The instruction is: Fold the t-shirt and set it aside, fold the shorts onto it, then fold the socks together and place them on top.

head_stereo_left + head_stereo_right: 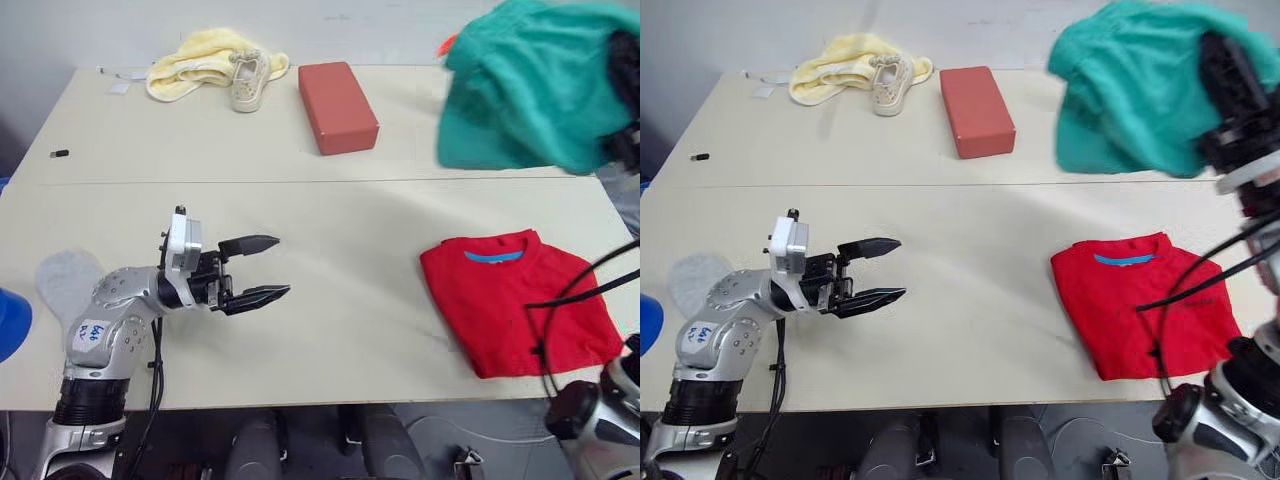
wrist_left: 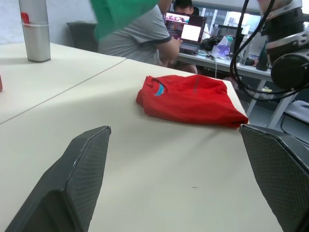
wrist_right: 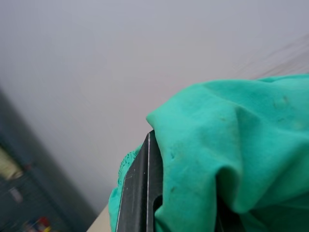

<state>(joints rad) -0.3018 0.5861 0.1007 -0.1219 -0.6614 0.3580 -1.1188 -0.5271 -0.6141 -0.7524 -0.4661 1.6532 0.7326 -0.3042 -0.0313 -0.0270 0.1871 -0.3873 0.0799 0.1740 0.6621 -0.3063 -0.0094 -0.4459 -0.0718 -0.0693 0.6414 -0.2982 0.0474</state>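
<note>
The left arm is stretched low over the near left part of the counter (image 1: 330, 220), and its tool (image 1: 262, 268) is held level above the surface, fingers spread apart with nothing between them, pointed toward the counter's middle. The right arm is raised high on the right, and the right tool (image 1: 1230, 75) is seen clamped on the teal shorts (image 1: 525, 85), which hang bunched in the air above the far right part of the counter. The red t-shirt (image 1: 515, 305) lies folded on the near right of the counter, close to its front edge, blue collar band facing the far side. One grey sock (image 1: 68, 280) lies at the near left edge, partly behind the left arm; a small white shoe (image 1: 247, 80) rests on a pale yellow cloth (image 1: 200, 62) at the far left. A red block (image 1: 337, 106) sits beside that cloth on the far half. A wide bare stretch of pale counter is left between the left tool and the t-shirt. In the left wrist view, a seated person (image 2: 137, 36) at a desk with a laptop (image 2: 186, 31) is visible beyond the counter.
</note>
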